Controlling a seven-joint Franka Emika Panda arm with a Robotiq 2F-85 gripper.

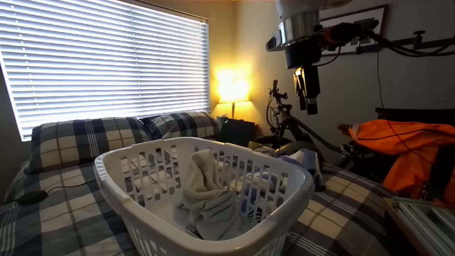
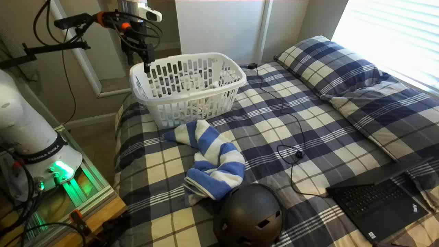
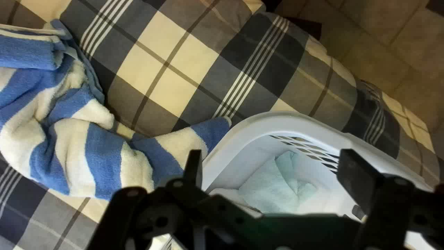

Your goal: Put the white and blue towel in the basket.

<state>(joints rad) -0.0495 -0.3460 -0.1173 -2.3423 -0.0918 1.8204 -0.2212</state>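
Observation:
The white and blue striped towel (image 2: 223, 161) lies crumpled on the bed beside the basket, one end close to the basket's wall. It also shows in the wrist view (image 3: 76, 152) and partly behind the basket in an exterior view (image 1: 305, 160). The white laundry basket (image 2: 192, 96) stands upright on the bed; its rim shows in the wrist view (image 3: 277, 119). Pale cloths (image 1: 202, 177) lie inside it. My gripper (image 2: 139, 61) is raised above the basket's near end, pointing down. In the wrist view the gripper (image 3: 272, 166) has its fingers wide apart with nothing between them.
A black helmet (image 2: 250, 216) touches or nearly touches the towel's end. A laptop (image 2: 377, 206) and a cable (image 2: 291, 151) lie farther along the plaid bed. Pillows (image 2: 329, 65) rest by the window. The bed's edge drops off beside the robot's base (image 2: 51, 161).

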